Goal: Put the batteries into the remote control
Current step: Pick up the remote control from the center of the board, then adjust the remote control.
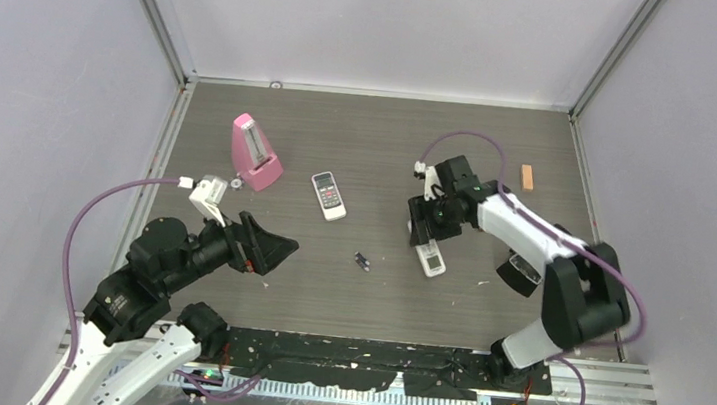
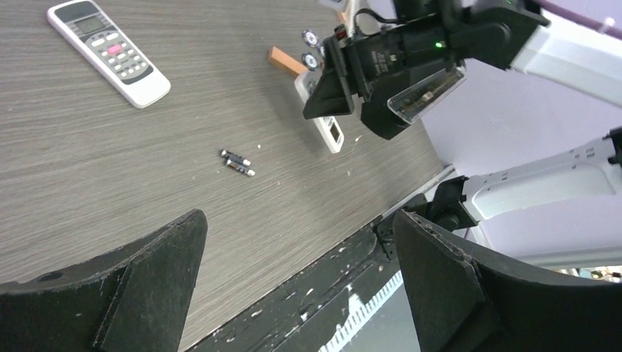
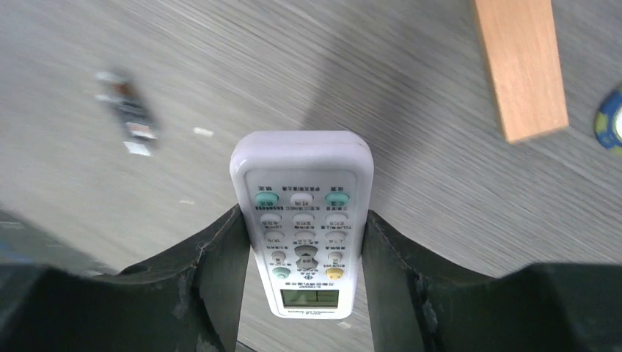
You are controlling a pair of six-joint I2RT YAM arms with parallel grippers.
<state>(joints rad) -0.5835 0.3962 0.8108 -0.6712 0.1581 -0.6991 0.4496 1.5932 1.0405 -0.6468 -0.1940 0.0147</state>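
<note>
The remote control (image 3: 302, 220), long, slim and white, lies button side up between my right gripper's (image 3: 302, 216) fingers, which press on both its long sides. From above, the right gripper (image 1: 429, 232) sits over the remote (image 1: 432, 261) right of centre. Two small dark batteries (image 1: 362, 260) with silvery ends lie side by side on the table to its left. They also show in the left wrist view (image 2: 237, 163) and, blurred, in the right wrist view (image 3: 128, 110). My left gripper (image 1: 274, 249) is open and empty above the near left table (image 2: 299, 220).
A shorter, wider remote (image 1: 328, 196) with a dark display lies at centre. A pink metronome (image 1: 255, 153) stands at back left. A small wooden block (image 1: 528, 177) lies at back right, with round coin-like discs (image 2: 310, 37) near it. The black front edge strip (image 1: 369, 354) runs along the near side.
</note>
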